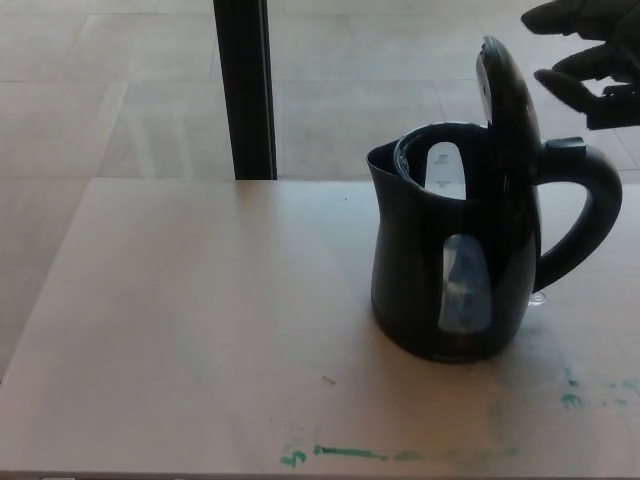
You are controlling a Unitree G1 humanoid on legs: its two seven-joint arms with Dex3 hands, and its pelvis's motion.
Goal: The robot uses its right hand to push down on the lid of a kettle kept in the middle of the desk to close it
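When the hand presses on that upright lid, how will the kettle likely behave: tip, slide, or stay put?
The lid stands hinged above the handle, so it probably swings down stiffly. The kettle looks wide-based, so tipping seems unlikely; it might slide on the smooth desk. The right hand is open.

Right robot hand (590, 55) enters at top right, up in the air, black fingers (560, 15) spread apart, holding nothing; left unseen.

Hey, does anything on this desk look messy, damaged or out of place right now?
Green paint-like smears mark the desk along its near edge, with more at the right. The kettle stands upright with its lid open. Nothing looks spilled.
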